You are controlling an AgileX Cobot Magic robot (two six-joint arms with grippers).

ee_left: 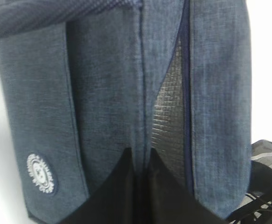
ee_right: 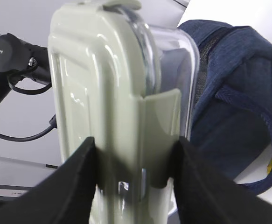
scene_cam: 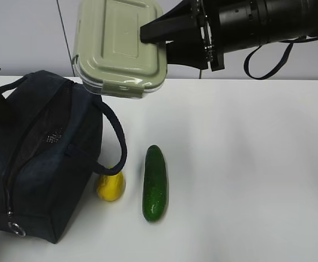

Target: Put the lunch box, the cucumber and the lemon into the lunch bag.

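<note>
The right tool [ee_right: 136,177] is clamping the lunch box [scene_cam: 120,46] by one short end, its two dark fingers [ee_right: 75,186] pressing against the sage-green lid on one side and the clear base on the other. The box is hanging in the air, tilted, above the far edge of the white table [scene_cam: 246,164], just beyond the lunch bag [scene_cam: 39,158] and not touching it. Through the clear wall nothing can be made out inside the box.

The lunch bag is standing on the left of the table, its top zipper parted into a narrow slit that is showing a grey, grid-patterned lining; what is lying inside the bag cannot be told. A metal ring pull [scene_cam: 16,229] is hanging at the bag's near end, and a round white logo [ee_left: 41,174] is sitting on its side.

The left tool [ee_left: 142,161] is clenched, pinching the bag's fabric along the edge of the zipper opening.

The lemon [scene_cam: 111,185] is lying on the table against the bag's right side, under one loop handle [scene_cam: 115,142]. The cucumber [scene_cam: 155,183] is lying just beside the lemon, to its right, outside the bag.
</note>
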